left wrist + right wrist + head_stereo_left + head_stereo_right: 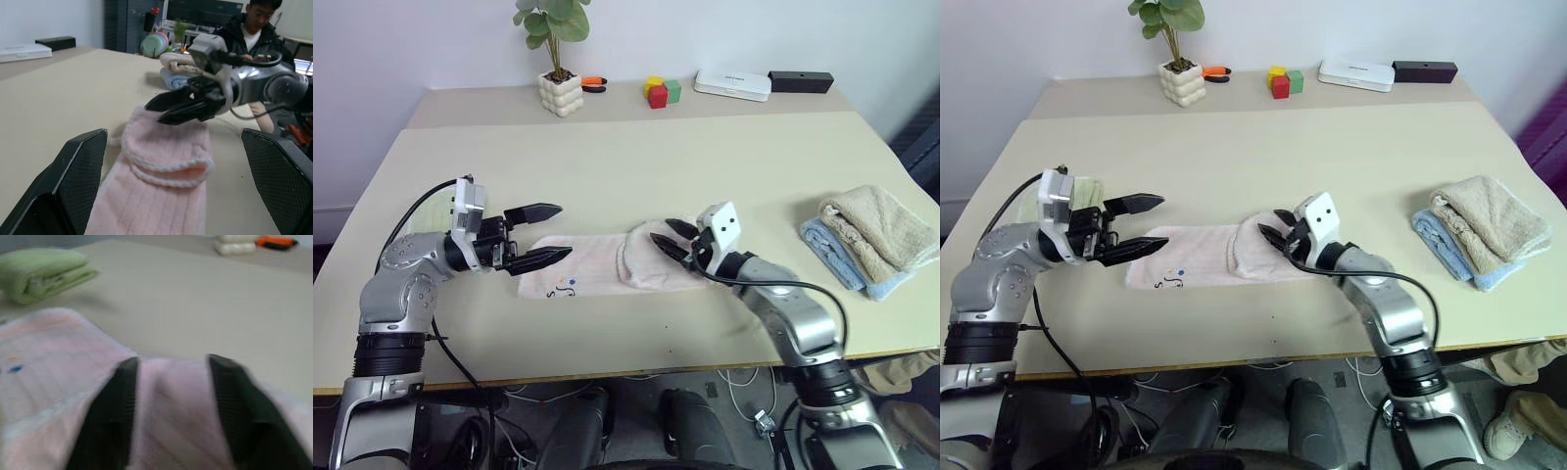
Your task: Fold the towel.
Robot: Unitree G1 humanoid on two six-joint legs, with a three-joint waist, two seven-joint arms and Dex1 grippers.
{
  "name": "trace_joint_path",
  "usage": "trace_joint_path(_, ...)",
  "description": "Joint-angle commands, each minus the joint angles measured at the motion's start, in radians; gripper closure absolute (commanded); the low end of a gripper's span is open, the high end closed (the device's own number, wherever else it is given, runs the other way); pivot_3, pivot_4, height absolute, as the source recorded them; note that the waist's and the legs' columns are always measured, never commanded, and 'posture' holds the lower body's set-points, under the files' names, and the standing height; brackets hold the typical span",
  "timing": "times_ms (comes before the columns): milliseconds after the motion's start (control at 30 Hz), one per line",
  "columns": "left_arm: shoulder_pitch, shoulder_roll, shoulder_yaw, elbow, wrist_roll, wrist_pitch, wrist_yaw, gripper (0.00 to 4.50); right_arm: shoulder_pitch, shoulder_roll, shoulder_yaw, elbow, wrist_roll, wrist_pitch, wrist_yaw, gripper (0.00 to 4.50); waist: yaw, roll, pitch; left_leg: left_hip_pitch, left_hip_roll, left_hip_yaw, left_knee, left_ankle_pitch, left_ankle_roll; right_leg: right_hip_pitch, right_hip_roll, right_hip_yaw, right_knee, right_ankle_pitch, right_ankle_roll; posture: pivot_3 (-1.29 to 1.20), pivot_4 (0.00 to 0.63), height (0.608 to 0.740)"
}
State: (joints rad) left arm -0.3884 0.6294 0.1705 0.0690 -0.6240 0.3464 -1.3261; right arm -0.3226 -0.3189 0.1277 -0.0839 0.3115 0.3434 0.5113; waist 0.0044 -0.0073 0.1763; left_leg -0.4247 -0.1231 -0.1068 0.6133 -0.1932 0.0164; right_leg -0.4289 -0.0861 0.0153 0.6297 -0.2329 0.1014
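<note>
You see the pink towel (607, 262) lying lengthwise on the beige table (636, 166), its right end folded back over itself. Your left gripper (548, 235) hovers over the towel's left end, fingers spread wide and holding nothing. Your right gripper (668, 237) sits at the folded end, fingers narrowly parted with nothing between them. Folded beige and blue towels (871, 240) lie stacked at right.

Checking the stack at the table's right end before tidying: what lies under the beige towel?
A folded light-blue towel lies under the beige towel, its edges sticking out along the front and side. Its middle is covered, so anything between or beneath the two cannot be seen.
</note>
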Motion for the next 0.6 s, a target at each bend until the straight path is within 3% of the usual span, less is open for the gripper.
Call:
trace_joint_path(33, 0.037, 0.016, 0.030, -0.080, -0.041, 0.034, 0.029, 0.00, -0.007, 0.018, 0.003, 0.077, -0.088, -0.103, -0.040, 4.43, 0.003, 0.000, 0.000, 0.000, 0.000, 0.000, 0.000, 0.000, 0.000, 0.000, 0.000, 0.000, 0.000, 0.000, 0.000, 0.00, 0.150, 0.740)
trace_joint_path(133, 0.086, 0.019, 0.049, -0.134, -0.071, 0.080, 0.064, 0.00, -0.001, 0.045, 0.007, 0.184, -0.157, -0.167, -0.096, 4.43, 0.001, 0.000, 0.000, 0.001, 0.000, 0.000, 0.000, -0.001, -0.001, 0.001, 0.000, 0.000, 0.000, 0.000, 0.000, 0.00, 0.150, 0.740)
trace_joint_path(233, 0.152, 0.028, 0.067, -0.204, -0.103, 0.120, 0.094, 0.00, 0.037, 0.020, 0.109, 0.230, -0.256, -0.205, -0.047, 4.43, -0.001, 0.000, -0.001, 0.002, 0.000, 0.000, -0.001, 0.000, -0.002, 0.001, 0.001, 0.000, 0.001, 0.000, 0.000, 0.00, 0.150, 0.740)
trace_joint_path(467, 0.224, 0.004, 0.118, -0.285, -0.249, 0.302, 0.253, 0.00, 0.008, 0.024, 0.107, 0.219, -0.258, -0.242, 0.020, 4.43, -0.004, -0.002, -0.002, 0.013, 0.000, 0.000, -0.003, -0.001, -0.002, 0.007, 0.001, 0.001, 0.000, -0.003, -0.004, 0.00, 0.150, 0.740)
trace_joint_path(567, 0.295, -0.112, 0.198, -0.365, -0.519, 0.477, 0.570, 0.00, 0.014, 0.022, 0.113, 0.122, -0.142, -0.223, 0.178, 3.68, -0.015, -0.001, -0.001, 0.013, 0.000, -0.001, -0.003, -0.001, -0.002, 0.007, 0.001, 0.001, 0.000, -0.003, -0.003, 0.00, 0.150, 0.740)
trace_joint_path(600, 0.318, -0.141, 0.222, -0.386, -0.604, 0.504, 0.655, 0.00, 0.011, 0.023, 0.115, 0.126, -0.170, -0.242, 0.161, 3.23, -0.016, -0.002, -0.001, 0.013, 0.000, -0.001, -0.003, -0.001, -0.001, 0.007, 0.001, 0.001, 0.000, -0.003, -0.002, 0.00, 0.150, 0.740)
